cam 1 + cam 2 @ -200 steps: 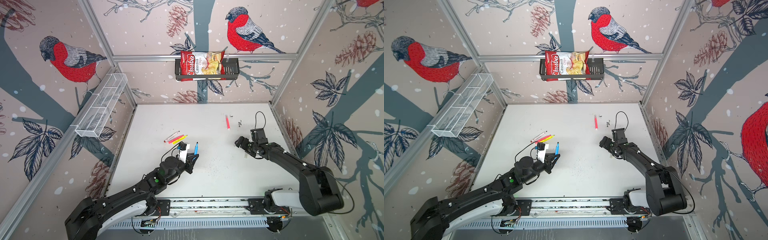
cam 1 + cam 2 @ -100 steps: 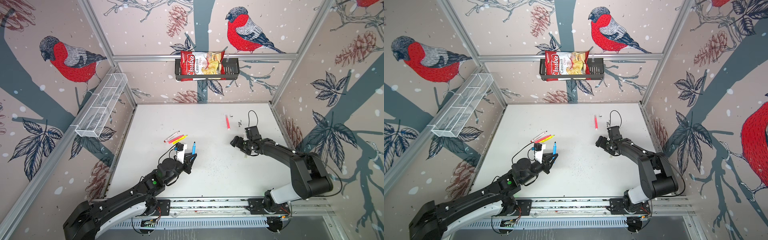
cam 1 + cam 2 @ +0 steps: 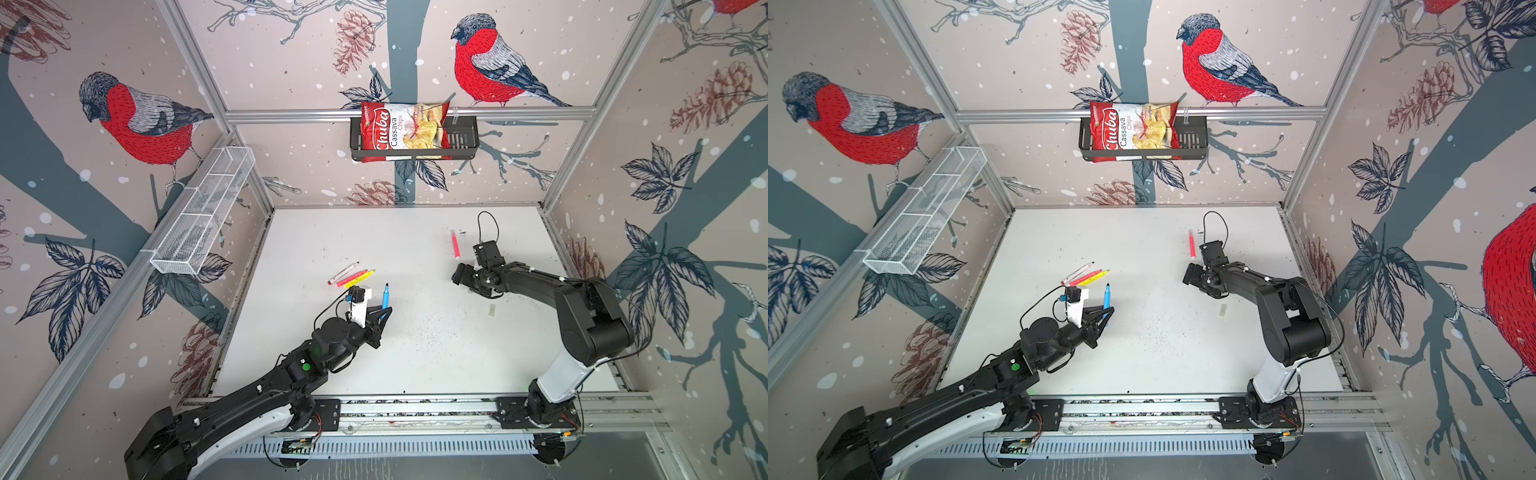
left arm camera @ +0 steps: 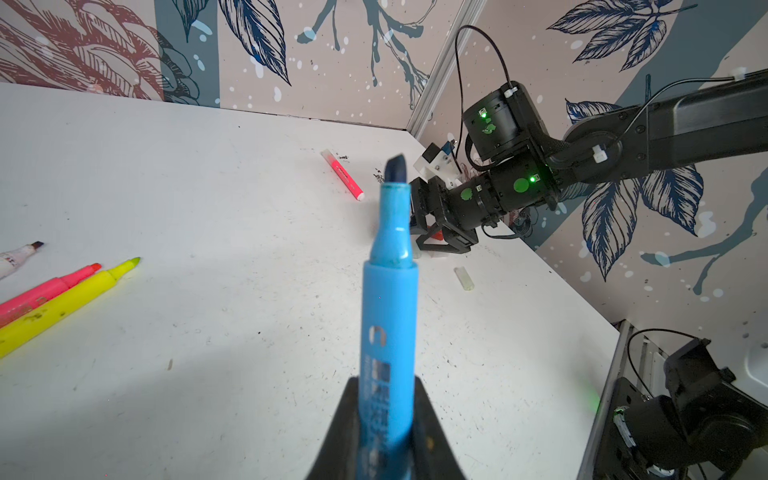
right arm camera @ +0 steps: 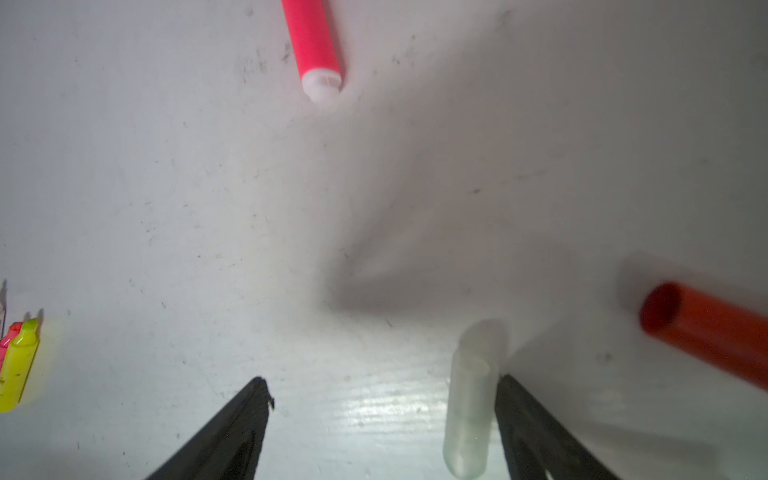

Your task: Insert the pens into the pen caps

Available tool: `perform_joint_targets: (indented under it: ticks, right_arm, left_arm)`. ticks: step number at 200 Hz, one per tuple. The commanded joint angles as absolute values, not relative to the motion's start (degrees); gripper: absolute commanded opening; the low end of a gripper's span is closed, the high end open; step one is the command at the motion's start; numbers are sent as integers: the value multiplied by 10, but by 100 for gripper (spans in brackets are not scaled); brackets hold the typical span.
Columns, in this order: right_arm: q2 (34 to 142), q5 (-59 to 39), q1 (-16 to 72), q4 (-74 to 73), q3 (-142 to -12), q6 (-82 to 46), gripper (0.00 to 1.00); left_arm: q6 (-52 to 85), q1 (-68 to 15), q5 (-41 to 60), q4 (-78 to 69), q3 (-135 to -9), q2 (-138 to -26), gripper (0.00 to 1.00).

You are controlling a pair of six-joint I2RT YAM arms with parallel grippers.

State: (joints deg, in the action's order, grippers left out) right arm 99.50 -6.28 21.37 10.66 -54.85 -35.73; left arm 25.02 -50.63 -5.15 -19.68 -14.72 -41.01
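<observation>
Robot lab cell: aluminium frame [image 3: 291, 114], bird-print walls [image 3: 137, 124], rail-mounted arms [image 3: 257, 395].

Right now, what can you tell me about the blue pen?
The blue pen is a blue plastic marker with print on its barrel and an uncapped, dark blue slanted tip. The left gripper is shut on its lower end, holding it off the white table, tip pointing away from the gripper. Nothing else touches it.
</observation>
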Motion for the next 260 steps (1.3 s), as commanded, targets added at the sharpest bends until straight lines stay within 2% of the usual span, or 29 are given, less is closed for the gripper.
perform_joint_targets:
  ticks: [1, 64, 172, 260]
  right_arm:
    - [1017, -64, 228, 132, -563, -347, 86]
    - [1042, -66, 263, 135, -579, -343, 85]
    - [1003, -24, 250, 148, -548, -333, 85]
    - [965, -27, 267, 140, -507, -348, 85]
  left_arm:
    - [243, -505, -61, -202, -148, -409, 2]
    - [241, -505, -66, -198, -150, -409, 2]
    - [241, -505, -61, -202, -154, -414, 2]
    - [236, -505, -56, -213, -164, -434, 2]
